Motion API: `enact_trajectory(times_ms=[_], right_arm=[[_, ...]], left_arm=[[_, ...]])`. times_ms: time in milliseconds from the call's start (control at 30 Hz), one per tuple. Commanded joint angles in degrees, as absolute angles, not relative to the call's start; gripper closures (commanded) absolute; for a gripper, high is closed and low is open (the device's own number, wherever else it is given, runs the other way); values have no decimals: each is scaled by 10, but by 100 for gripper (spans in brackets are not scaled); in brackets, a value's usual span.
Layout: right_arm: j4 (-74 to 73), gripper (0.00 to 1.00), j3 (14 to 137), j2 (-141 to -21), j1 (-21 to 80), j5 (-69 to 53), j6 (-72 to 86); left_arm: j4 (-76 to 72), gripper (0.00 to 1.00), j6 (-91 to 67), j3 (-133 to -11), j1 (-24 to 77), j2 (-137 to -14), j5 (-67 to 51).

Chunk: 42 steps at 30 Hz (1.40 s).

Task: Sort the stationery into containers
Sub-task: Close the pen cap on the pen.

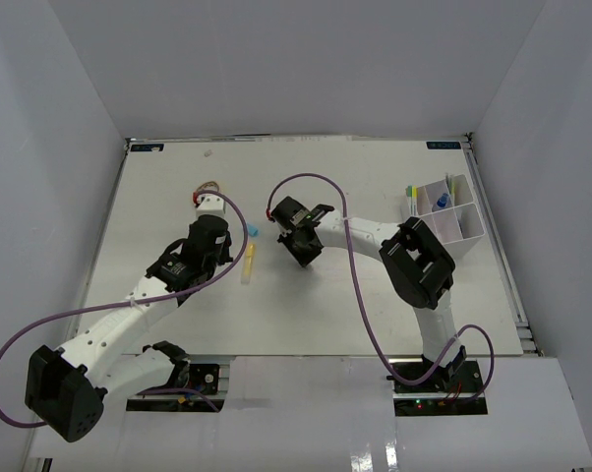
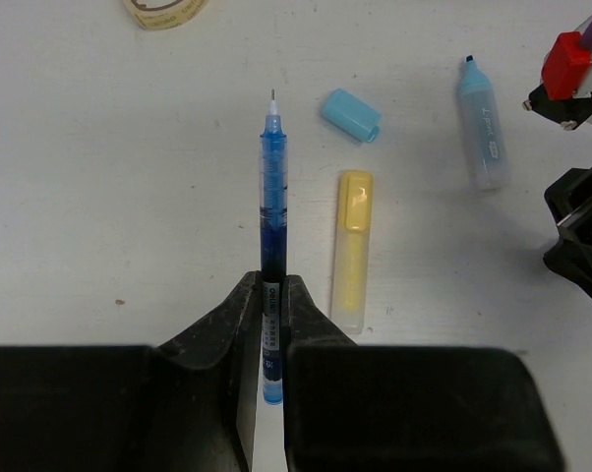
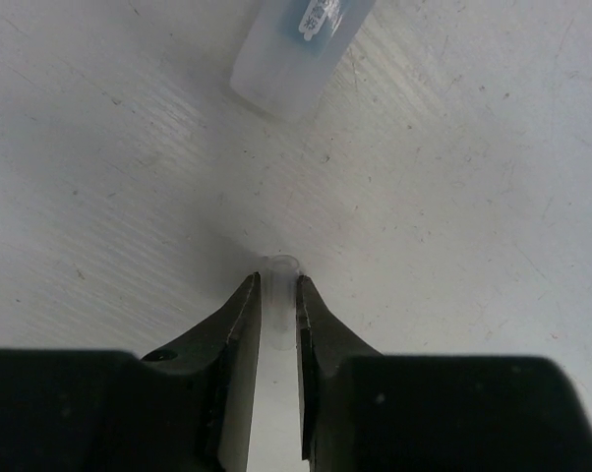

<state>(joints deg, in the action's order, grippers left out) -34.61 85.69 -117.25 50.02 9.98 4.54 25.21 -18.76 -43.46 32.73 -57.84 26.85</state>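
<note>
Blue pen clenched in left fingers, label unreadable, right fingers narrowed, hold unclear.

The desk was seen as matt white, finely ribbed and speckled with scuffs. The blue pen was made of clear glossy plastic, the yellow highlighter and pale blue highlighter of frosted translucent plastic. The fingers of the left end effector were matt black and dust-scuffed.
</note>
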Motion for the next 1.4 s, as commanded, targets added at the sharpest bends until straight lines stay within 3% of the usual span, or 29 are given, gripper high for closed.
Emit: enact_trajectory(times_ms=[0,200,433,733,1067,1367], right_arm=[[-351,83,870,-1159,504,96,48],[-330,88,854,-1085,503,102,34],[-275,88,860,-928,489,121,19],[-78,88,782,-767,454,113,31],[133,92,693,-731,442,-26,126],[214,92,700,-758,442,-75,185]], left_arm=[[236,100,-179,-427,323,-560,249],[181,100,-155,-418,323,-528,195],[82,100,-113,-421,323,-493,29],[-23,100,-111,-477,323,-553,-76],[-144,100,-136,-411,323,-558,-220],[-134,100,-106,-385,323,-515,-193]])
